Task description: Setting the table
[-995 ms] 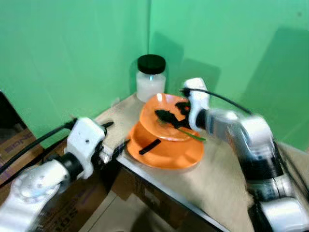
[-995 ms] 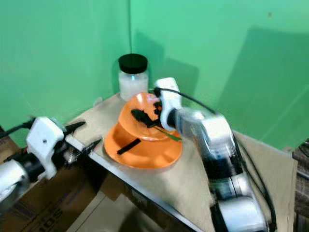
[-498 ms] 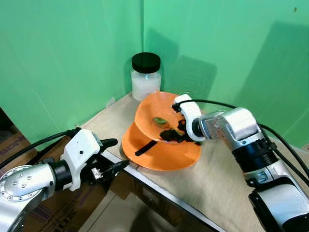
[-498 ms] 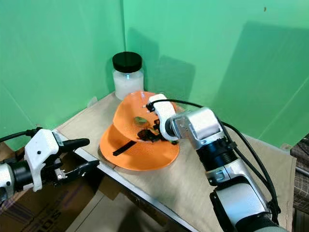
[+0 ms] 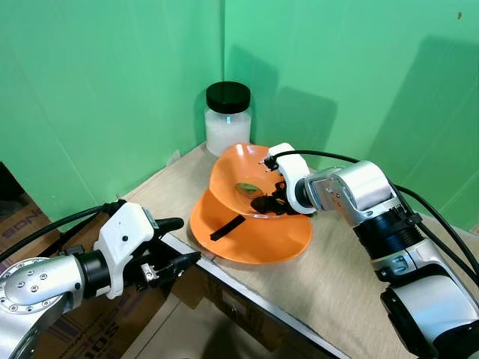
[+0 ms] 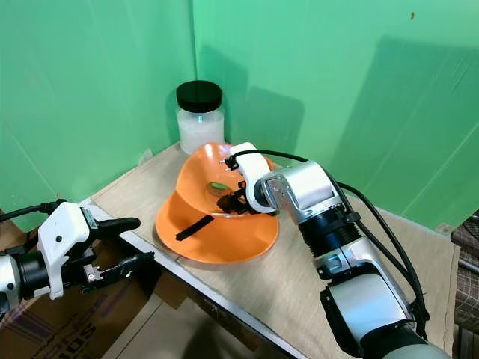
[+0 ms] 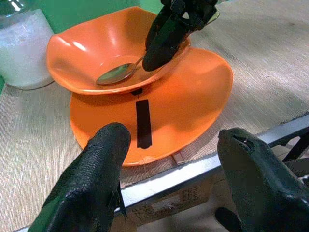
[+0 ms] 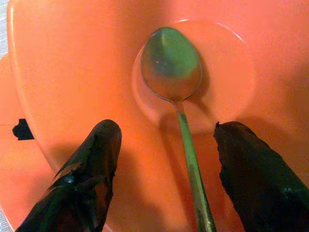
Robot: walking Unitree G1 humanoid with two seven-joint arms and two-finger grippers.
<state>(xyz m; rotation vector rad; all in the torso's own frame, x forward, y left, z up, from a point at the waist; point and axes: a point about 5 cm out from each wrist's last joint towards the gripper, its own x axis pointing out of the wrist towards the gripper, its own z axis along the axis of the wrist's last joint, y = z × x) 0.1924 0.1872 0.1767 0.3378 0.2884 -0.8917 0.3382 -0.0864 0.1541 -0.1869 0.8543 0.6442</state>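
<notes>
Right gripper (image 8: 166,164): fingers spread, straddling a spoon (image 8: 174,72) inside the orange bowl (image 5: 243,176).
Left gripper (image 5: 176,243): released, off the table (image 5: 337,277) edge.
Bowl: on an orange plate (image 5: 262,235).

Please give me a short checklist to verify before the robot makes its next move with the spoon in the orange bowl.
1. Spoon rests inside the orange bowl: ok.
2. Right gripper open, one finger each side of the spoon handle: ok.
3. Bowl sits level on the orange plate: not ok, it looks tilted.
4. Left gripper open and off the table, beside its edge: ok.
5. Jar apart from the bowl: ok.
6. Plate fully on the table: cannot tell; its rim is near the edge.
</notes>
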